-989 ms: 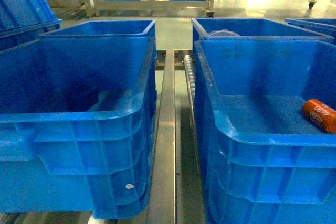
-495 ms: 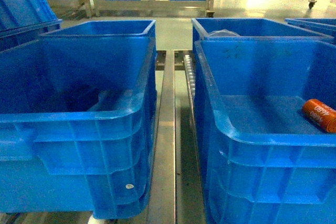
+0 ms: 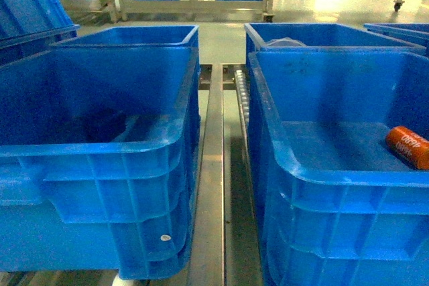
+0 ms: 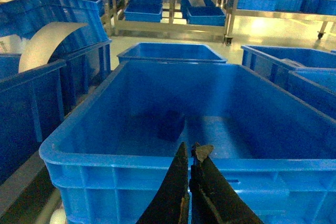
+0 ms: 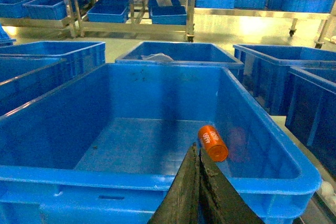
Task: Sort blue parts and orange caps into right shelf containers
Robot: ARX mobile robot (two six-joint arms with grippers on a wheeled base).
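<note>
No real change vs 1 s ago: orange cap [image 3: 407, 147] stayed in right crate [image 3: 335, 176], both tools [image 4: 190, 153] [image 5: 198, 156] pressed together, empty; sort looked idle/between picks.

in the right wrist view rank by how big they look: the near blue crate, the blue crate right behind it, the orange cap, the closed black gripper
1. Deep ribbed blue plastic crate nearest the camera.
2. Blue plastic crate behind it, though distance shrinks it.
3. Black right gripper, enlarged by nearness.
4. Small orange cylindrical cap with white lettering.
</note>
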